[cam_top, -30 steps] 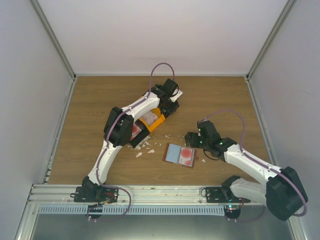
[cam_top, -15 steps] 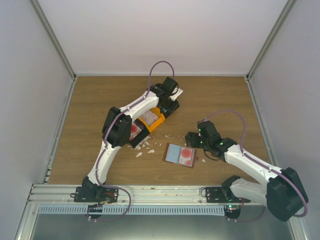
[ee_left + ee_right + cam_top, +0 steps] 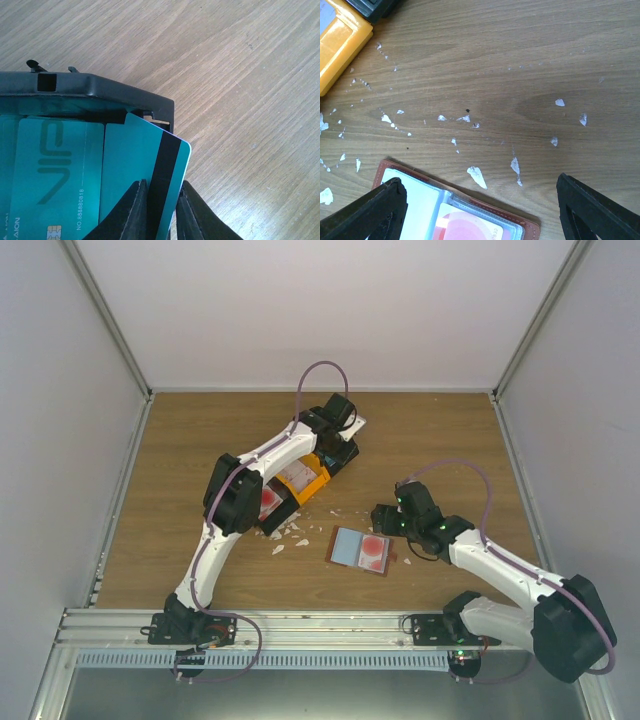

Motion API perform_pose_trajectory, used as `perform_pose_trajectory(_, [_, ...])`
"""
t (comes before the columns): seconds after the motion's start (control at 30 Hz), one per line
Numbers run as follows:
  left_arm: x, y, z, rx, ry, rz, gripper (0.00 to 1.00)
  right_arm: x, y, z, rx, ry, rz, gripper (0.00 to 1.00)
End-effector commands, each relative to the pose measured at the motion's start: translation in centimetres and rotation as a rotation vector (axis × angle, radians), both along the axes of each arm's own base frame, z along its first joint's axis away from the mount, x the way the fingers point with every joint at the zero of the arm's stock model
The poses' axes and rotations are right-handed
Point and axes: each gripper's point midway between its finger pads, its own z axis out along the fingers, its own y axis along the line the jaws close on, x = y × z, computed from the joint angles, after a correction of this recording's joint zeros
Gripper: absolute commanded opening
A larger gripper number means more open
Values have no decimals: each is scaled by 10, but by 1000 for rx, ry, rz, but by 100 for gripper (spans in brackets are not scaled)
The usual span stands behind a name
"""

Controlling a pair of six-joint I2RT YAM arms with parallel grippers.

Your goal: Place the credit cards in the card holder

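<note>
On the counter (image 3: pixel 450 440), the card holder (image 3: pixel 529 224) lay open, with your right hand (image 3: pixel 385 517) just above its far edge, fingers spread wide and gripping nothing. At the corner of the black bin (image 3: pixel 100 87), your left hand (image 3: pixel 161 195) was closing on a teal credit card (image 3: pixel 135 165) by its striped edge.
</note>
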Motion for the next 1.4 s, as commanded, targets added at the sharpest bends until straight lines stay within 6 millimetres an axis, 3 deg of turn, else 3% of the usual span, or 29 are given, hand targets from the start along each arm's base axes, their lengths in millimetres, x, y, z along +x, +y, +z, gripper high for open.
perform_pose_trajectory(0.0, [-4,-3,31,-41,-35,-6,20,2,-4,3,-2,-9,-20,82])
perform_pose_trajectory(0.17, [-4,-1,38,-43,-48,1,18,2,-5,3,-3,-8,-19,82])
perform_pose_trajectory(0.5, [2,6,49,-41,-98,42,2,4,-4,9,0,-22,-23,82])
perform_pose_trajectory(0.63, [1,3,50,-67,-92,27,0,6,-4,12,-4,-29,-25,82])
perform_pose_trajectory(0.7, [1,2,46,-63,-85,23,5,7,-4,13,-3,-33,-25,82])
perform_pose_trajectory(0.8, [3,5,35,-34,-78,30,37,7,-4,14,-2,-32,-26,82])
perform_pose_trajectory(0.9, [3,8,17,3,-54,37,48,6,-4,13,0,-29,-25,82])
perform_pose_trajectory(1.13, [5,8,-11,49,-25,53,58,5,-4,10,-1,-18,-26,82])
perform_pose_trajectory(1.37, [7,10,-26,106,-19,63,58,5,-4,8,-2,-14,-29,82])
